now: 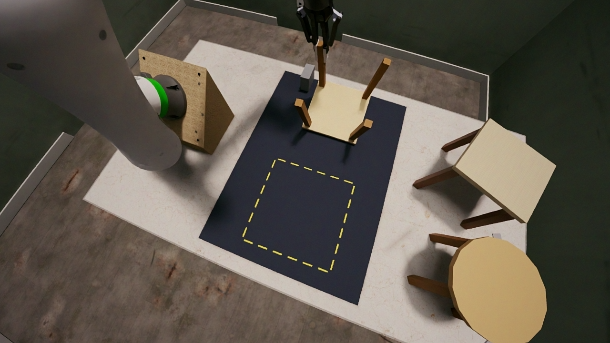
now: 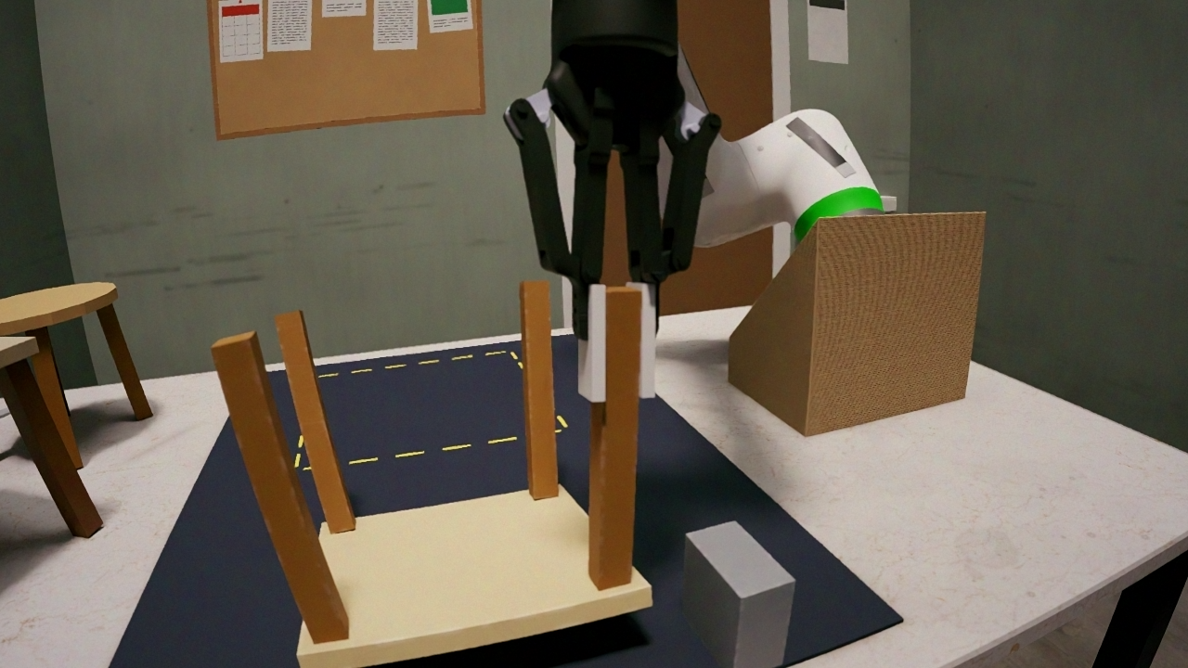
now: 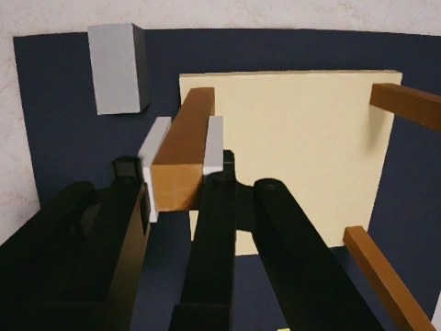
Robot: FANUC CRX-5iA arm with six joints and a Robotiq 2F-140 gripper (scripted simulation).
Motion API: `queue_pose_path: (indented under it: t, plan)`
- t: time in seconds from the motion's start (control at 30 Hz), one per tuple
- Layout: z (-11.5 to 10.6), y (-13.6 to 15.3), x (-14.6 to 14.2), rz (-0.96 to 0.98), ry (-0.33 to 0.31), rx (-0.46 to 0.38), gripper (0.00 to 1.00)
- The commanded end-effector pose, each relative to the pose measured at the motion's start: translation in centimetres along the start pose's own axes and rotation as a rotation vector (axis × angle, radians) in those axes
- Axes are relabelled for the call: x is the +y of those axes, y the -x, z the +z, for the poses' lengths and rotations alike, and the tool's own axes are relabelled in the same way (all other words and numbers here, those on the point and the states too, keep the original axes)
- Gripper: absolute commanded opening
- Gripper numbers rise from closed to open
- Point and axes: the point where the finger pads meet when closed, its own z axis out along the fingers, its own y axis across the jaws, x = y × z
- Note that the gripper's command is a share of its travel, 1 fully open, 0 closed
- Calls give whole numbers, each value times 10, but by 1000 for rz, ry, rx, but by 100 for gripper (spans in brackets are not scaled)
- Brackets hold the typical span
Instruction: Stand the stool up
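Observation:
The stool (image 1: 337,111) (image 2: 448,560) (image 3: 299,152) is upside down over the far part of the dark mat (image 1: 371,179), with its pale seat low and its four brown legs pointing up. In the exterior view the seat's near edge is raised a little, with a shadow beneath it. My gripper (image 1: 322,53) (image 2: 617,353) (image 3: 191,137) is shut on the upper end of one leg, the one beside the grey block, with a pale finger pad on either side. The dashed rectangle (image 1: 292,258) (image 2: 456,447) is on the mat, apart from the stool.
The grey block (image 1: 307,77) (image 2: 737,572) (image 3: 115,69) stands close beside the held leg. The wooden wedge base (image 1: 187,94) (image 2: 897,332) carries the arm. A square-topped stool (image 1: 507,170) and a round-topped stool (image 1: 496,289) (image 2: 58,302) stand beyond the mat's other side.

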Motion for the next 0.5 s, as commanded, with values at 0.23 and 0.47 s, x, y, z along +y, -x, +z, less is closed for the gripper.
queue_pose_path:
  t: [0.23,0.47]
  plan:
    - [-33,32,4,10,3,129,10]
    - [-49,55,5,22,3,254,10]
